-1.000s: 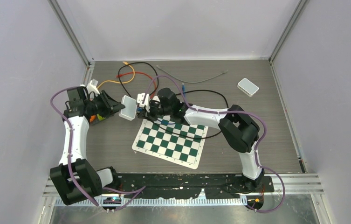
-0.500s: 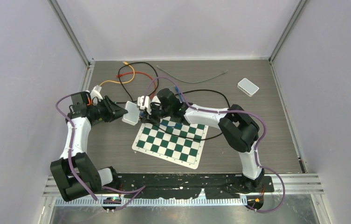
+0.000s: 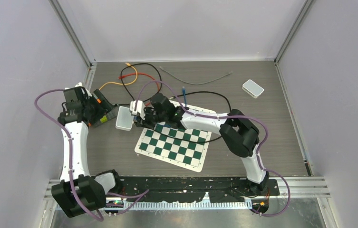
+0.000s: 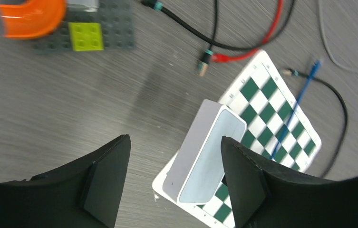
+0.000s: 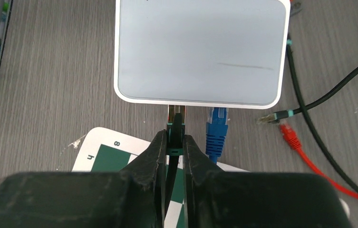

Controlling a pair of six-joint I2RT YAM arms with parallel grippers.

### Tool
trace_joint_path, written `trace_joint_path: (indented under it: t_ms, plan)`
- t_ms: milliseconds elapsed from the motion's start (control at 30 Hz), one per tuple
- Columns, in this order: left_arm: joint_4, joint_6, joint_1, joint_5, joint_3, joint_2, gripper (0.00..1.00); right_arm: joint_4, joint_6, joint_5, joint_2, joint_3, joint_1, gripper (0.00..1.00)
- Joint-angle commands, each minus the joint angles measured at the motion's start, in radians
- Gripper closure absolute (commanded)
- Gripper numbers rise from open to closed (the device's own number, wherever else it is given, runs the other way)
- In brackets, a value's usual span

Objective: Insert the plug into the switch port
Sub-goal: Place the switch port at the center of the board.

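The switch point(image 5: 200, 50) is a flat white box held up above the table at the chessboard's left corner point(image 3: 124, 118). My right gripper point(image 5: 174, 142) is shut on a black plug with a teal band point(image 5: 175, 128), whose metal tip meets the switch's near edge. A blue plug point(image 5: 216, 128) sits in that edge right beside it. My left gripper point(image 4: 174, 175) is open; the switch point(image 4: 210, 156) lies beyond its fingers point(image 4: 105, 185), untouched. Seen from above, the left gripper point(image 3: 108, 113) stands just left of the switch and the right gripper point(image 3: 136, 118) just right of it.
A green-and-white chessboard mat point(image 3: 172, 145) lies mid-table. A grey brick plate with orange and lime pieces point(image 4: 86, 35) sits near the left arm. Loose red, orange, black and grey cables point(image 3: 139, 76) run along the back. A second white box point(image 3: 253, 88) rests back right.
The left gripper has opened, let go of the switch and drawn back left. The switch is still up above the table. The right gripper followed it leftward with the black plug.
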Motion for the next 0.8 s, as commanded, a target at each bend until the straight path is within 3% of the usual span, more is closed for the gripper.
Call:
trace_joint_path:
  t_ms: [0, 200, 433, 533, 633, 767]
  plan:
    - [-0.035, -0.059, -0.001, -0.262, 0.023, -0.034, 0.27, -0.04, 0.037, 0.049, 0.045, 0.052, 0.007, 0.95]
    - [-0.016, -0.068, -0.001, -0.332, -0.013, -0.057, 0.23, -0.187, 0.018, 0.124, 0.153, 0.18, 0.058, 0.95]
    - [0.031, -0.082, -0.001, -0.224, -0.059, -0.063, 0.23, -0.21, 0.019, 0.177, 0.199, 0.215, 0.086, 0.93]
    - [0.046, -0.054, -0.001, -0.189, -0.072, -0.058, 0.24, -0.208, 0.016, 0.205, 0.179, 0.204, 0.093, 0.81]
    - [0.06, -0.034, -0.002, -0.199, -0.087, -0.06, 0.23, -0.222, 0.035, 0.22, 0.135, 0.206, 0.093, 0.61]
    - [0.087, 0.0, -0.009, -0.119, -0.09, -0.038, 0.25, -0.257, 0.107, 0.229, 0.036, 0.195, 0.089, 0.48]
